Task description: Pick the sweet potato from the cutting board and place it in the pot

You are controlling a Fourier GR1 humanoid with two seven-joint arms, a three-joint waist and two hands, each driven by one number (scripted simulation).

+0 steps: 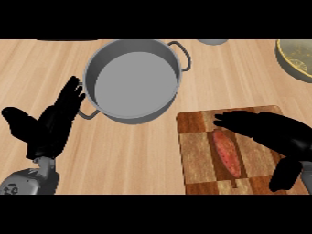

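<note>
Right hand (280, 132) over the sweet potato (226, 152) on the cutting board (199, 160), fingers spread, nothing held. Best lowered along its length, then curled. Left hand (47, 128) resting open beside the pot (134, 80).

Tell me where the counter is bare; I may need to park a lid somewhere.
Bare wood lies between the pot and the olive bowl, above the cutting board. Another bare strip runs between the left hand and the board, below the pot. The board itself is crowded: the sweet potato lies there under the right hand.
</note>
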